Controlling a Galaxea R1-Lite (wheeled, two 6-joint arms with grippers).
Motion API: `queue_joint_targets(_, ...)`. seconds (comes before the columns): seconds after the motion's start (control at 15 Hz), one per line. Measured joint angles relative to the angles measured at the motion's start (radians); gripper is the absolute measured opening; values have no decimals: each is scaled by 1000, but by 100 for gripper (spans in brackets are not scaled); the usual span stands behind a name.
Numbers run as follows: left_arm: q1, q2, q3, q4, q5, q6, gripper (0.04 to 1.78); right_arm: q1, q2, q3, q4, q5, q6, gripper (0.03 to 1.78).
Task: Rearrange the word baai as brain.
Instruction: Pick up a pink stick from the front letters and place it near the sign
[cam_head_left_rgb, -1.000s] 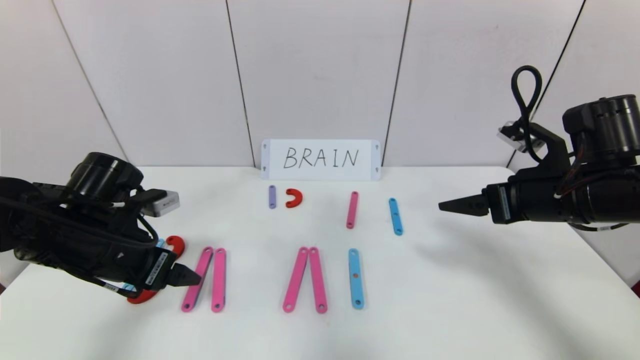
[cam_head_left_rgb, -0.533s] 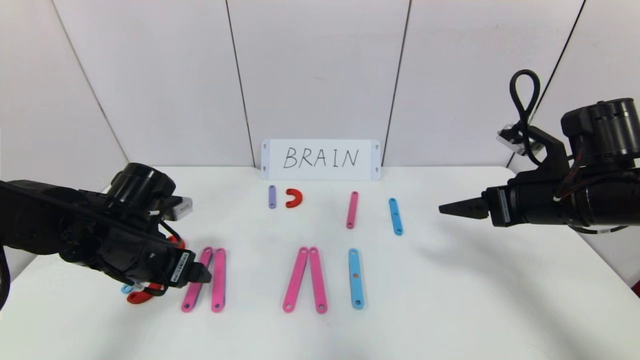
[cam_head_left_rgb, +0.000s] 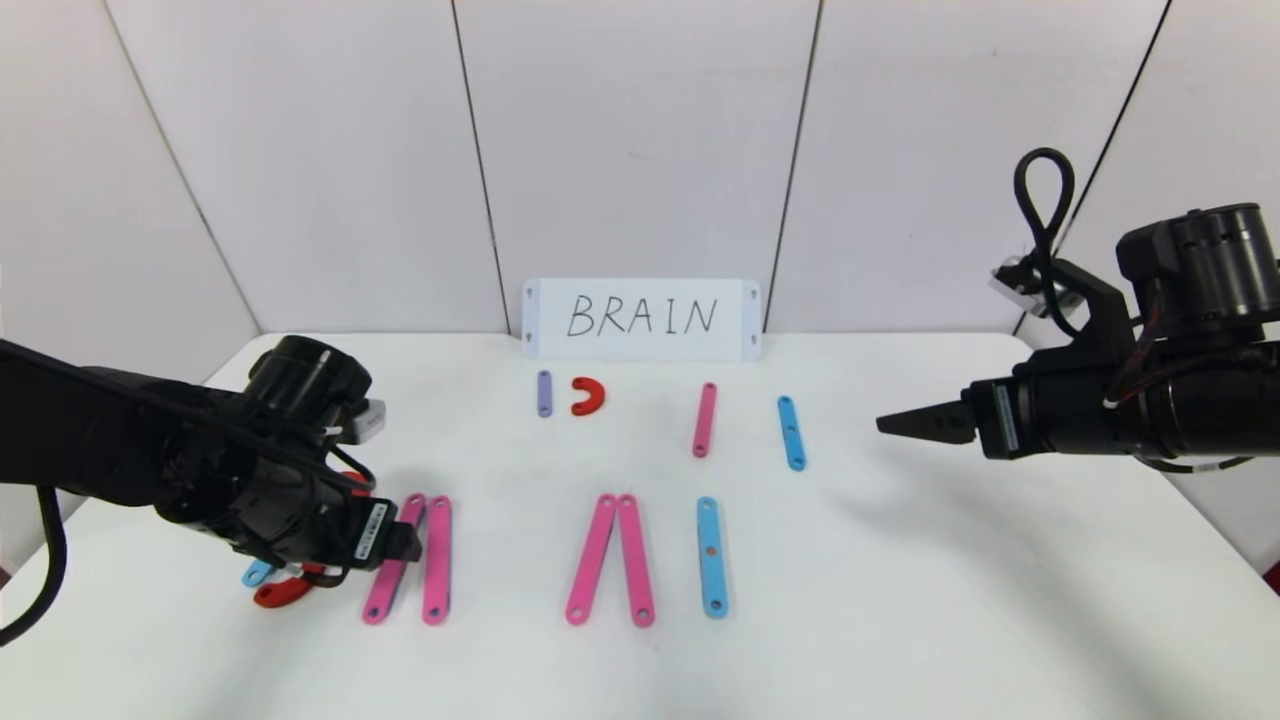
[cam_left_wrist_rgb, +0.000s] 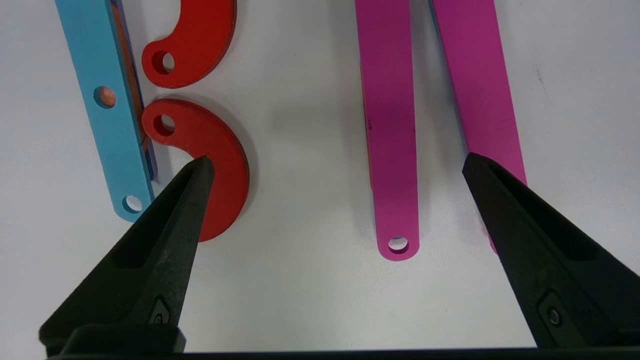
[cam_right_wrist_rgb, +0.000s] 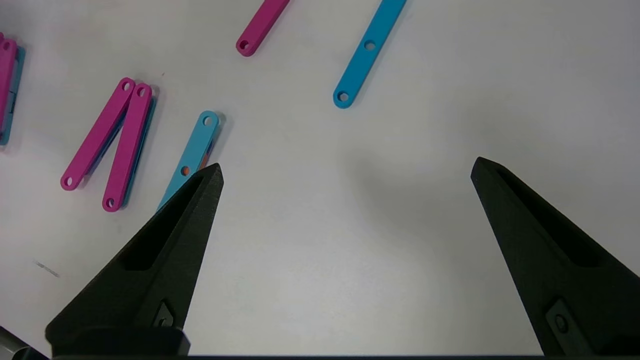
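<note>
Red curves (cam_head_left_rgb: 285, 590) half hidden behind left gripper (cam_head_left_rgb: 410, 545), fingers spread.

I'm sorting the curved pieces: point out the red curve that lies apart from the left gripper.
The small red curve near the white card, beside the purple strip. The other red curves lie beneath the open left gripper.

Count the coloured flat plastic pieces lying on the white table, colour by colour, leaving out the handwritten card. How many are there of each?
Pink flat plastic straight strips: 5
Light-blue flat plastic straight strips: 3
Red flat plastic half-ring curves: 3
Purple flat plastic straight strip: 1
Total in view: 12
</note>
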Motion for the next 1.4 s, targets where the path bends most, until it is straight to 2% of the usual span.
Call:
queue_joint_targets(0.4,-8,34,4,-22,-10,-8,174,-1,4,0,0,0,0,174)
queue_joint_targets(0.53,-10,44,4,-23,-11,-10,167,-1,4,0,1,0,0,174)
queue_joint_targets(0.73,-10,63,0,-24,-11,-10,137,-3,5,0,1,0,0,174)
queue_joint_targets(1.0,-10,71,-1,-24,-12,-10,64,-3,5,0,1,0,0,174)
queue_joint_targets(1.13,-10,76,-2,-25,-19,-10,37,-3,3,3,1,1,-1,174)
queue_joint_targets(1.2,-11,77,-2,-25,-24,-10,31,-3,3,4,1,1,-3,174)
queue_joint_targets(1.4,-11,74,-1,-24,-26,-10,30,-1,3,7,1,1,-3,174)
